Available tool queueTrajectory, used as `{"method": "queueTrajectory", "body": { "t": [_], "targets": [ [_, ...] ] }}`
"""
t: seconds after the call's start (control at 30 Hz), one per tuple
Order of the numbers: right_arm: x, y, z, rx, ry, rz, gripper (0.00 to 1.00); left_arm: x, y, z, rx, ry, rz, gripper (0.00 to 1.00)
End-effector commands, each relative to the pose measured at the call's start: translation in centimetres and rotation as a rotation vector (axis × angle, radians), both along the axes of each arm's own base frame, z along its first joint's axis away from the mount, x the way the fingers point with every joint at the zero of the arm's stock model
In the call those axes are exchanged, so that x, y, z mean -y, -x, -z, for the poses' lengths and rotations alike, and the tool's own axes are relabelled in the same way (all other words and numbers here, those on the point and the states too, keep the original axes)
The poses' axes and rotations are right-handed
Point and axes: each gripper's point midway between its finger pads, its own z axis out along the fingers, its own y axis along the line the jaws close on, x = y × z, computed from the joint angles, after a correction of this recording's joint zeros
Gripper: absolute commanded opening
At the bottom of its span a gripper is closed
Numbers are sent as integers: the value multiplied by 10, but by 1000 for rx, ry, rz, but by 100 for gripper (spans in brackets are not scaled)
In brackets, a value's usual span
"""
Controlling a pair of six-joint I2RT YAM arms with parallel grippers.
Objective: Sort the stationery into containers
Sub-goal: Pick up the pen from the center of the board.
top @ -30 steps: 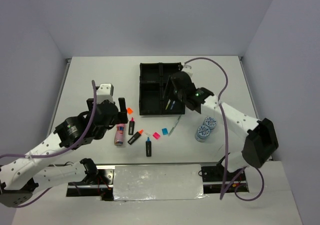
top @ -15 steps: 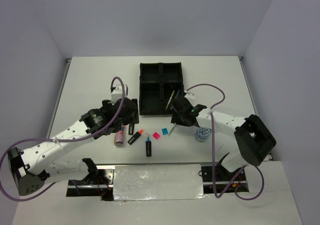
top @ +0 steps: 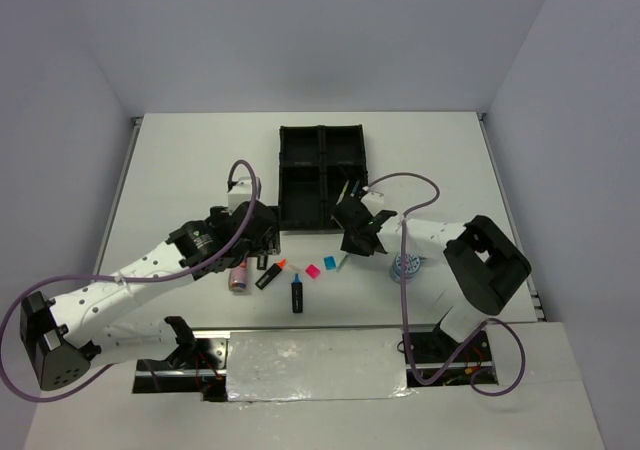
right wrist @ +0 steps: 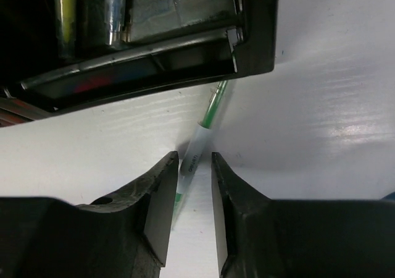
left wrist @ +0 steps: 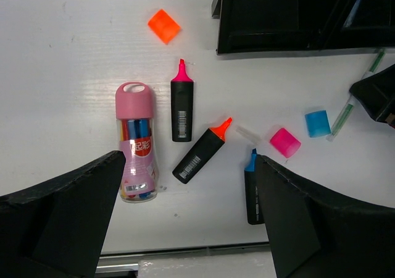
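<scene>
Right arm's folded up tight, elbow poking out to its own right, with the right claw [right wrist: 192, 160] down low at the near right corner of the tray [right wrist: 256, 31]. The jaws sit close either side of a pen [right wrist: 197, 141], with a sliver of gap on one side, so it's not clamped afaict. Pen's thin, with a white barrel and a green end. It's lying flat on the table [top: 180, 170] with one end right against the tray corner. Left arm's stretched toward the middle. The left claw [left wrist: 190, 164] is wide open and empty, hanging over the pink tube [left wrist: 137, 143] and highlighters [left wrist: 182, 108].
</scene>
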Motion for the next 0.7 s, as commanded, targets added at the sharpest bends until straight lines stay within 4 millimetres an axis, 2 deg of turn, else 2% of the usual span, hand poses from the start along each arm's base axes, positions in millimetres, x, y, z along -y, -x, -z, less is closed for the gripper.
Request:
{"method": "queueTrajectory", "body": {
  "t": [0.0, 0.13, 0.37, 0.4, 0.43, 0.47, 0.53, 0.67],
  "targets": [
    [0, 3, 10, -17, 43, 36, 35, 3, -3, -6, 23, 32, 3, 99],
    [6, 12, 17, -40, 63, 39, 26, 1, -2, -2, 15, 29, 5, 99],
    [25, 35, 26, -86, 88, 48, 20, 1, 0, -2, 17, 45, 19, 99],
    [28, 41, 30, -97, 88, 42, 17, 1, 0, -1, 17, 47, 19, 99],
    [28, 42, 27, -94, 76, 43, 6, 1, -1, -1, 17, 50, 21, 99],
    [29, 48, 30, -109, 68, 41, 0, 2, 0, 1, 13, 54, 25, 99],
    [29, 51, 24, -104, 47, 35, 0, 6, 0, 3, 6, 68, 31, 99],
    [25, 53, 0, -51, 1, 8, 0, 23, -1, 15, -32, 120, 54, 99]
  ]
}}
